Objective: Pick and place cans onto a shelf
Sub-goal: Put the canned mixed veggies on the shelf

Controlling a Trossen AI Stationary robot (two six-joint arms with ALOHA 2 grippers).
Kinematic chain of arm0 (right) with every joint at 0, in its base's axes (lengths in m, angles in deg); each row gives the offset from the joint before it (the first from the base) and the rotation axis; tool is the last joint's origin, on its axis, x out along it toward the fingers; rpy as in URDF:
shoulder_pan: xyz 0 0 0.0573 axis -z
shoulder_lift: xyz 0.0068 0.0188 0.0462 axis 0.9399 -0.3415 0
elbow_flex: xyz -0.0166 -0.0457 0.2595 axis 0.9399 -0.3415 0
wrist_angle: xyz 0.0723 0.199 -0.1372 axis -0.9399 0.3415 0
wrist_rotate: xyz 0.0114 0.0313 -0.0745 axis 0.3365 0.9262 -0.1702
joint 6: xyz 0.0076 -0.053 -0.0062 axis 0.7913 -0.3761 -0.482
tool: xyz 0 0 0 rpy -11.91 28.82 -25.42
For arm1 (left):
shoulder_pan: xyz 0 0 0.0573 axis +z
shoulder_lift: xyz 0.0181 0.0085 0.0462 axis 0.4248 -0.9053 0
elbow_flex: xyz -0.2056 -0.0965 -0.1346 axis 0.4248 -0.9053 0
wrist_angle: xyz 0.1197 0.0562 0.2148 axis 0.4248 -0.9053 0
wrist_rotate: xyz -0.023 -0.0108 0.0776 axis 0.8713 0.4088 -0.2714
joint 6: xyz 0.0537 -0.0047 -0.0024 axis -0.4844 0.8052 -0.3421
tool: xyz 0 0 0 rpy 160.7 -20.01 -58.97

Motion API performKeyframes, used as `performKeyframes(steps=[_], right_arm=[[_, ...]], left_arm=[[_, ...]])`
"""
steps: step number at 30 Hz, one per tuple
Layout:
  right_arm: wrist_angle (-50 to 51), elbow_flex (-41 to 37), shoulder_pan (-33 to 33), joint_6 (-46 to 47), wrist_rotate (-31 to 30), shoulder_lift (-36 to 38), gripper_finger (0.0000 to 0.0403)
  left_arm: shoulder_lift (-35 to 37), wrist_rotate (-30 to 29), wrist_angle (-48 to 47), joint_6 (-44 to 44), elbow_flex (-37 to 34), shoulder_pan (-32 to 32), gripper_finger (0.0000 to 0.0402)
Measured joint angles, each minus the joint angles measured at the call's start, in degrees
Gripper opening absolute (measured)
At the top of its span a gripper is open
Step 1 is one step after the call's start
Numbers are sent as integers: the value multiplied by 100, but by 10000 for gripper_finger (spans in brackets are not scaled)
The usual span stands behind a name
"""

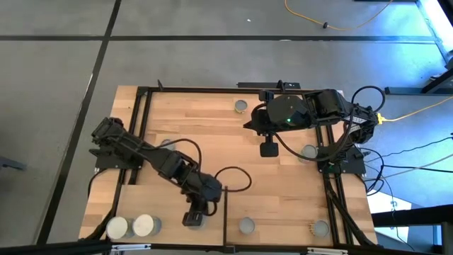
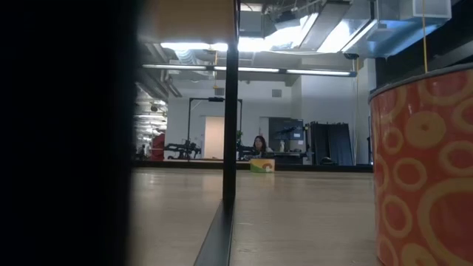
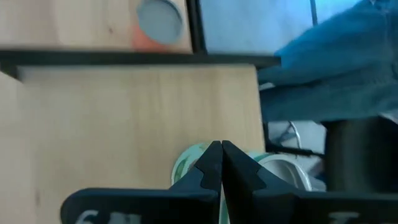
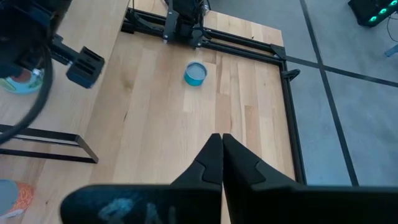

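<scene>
The left gripper (image 1: 195, 217) is being held over the shelf (image 1: 141, 202), close to its black edge (image 1: 225, 212). Its fingers (image 3: 208, 163) are being pressed together and nothing is being held between them.

Two cans with whitish tops (image 1: 117, 227) (image 1: 145, 225) are being kept on the shelf, side by side, at the corner away from the black edge. They are near the left gripper but are not being touched by it.

The next can is likely being looked for. The nearest one (image 1: 246, 226) is being left on the table (image 1: 283, 184) just past the black edge, on the right side of the left gripper. So the edge is going to have to be crossed. All the cans are standing up and are round, so no side is better for the grab.

The right gripper (image 1: 267, 149) is being held over the middle of the table, with its fingers (image 4: 211, 158) also shut on nothing. A can (image 1: 309, 151) is sitting near it, by the right arm's base.

Eight cans are being counted: three on the shelf and five on the table. The other three table cans are one at the far edge (image 1: 241, 106), one at the near right (image 1: 320, 228), and a teal one (image 1: 168, 144) half hidden by the left arm. One shelf is being seen.
</scene>
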Motion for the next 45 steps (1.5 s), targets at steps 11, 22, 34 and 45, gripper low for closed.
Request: performKeyframes(steps=[11, 22, 34, 45], right_arm=[[2, 0, 0, 0, 1, 0, 0], [3, 0, 0, 0, -5, 0, 0], [7, 0, 0, 17, -8, 0, 0], [7, 0, 2, 0, -10, 0, 0]], left_arm=[[0, 146, -427, 429, 0, -306, 0], [106, -463, -653, 413, 0, -339, 0], [254, 97, -1, 600, 9, -451, 0], [192, 44, 50, 612, 0, -542, 0]])
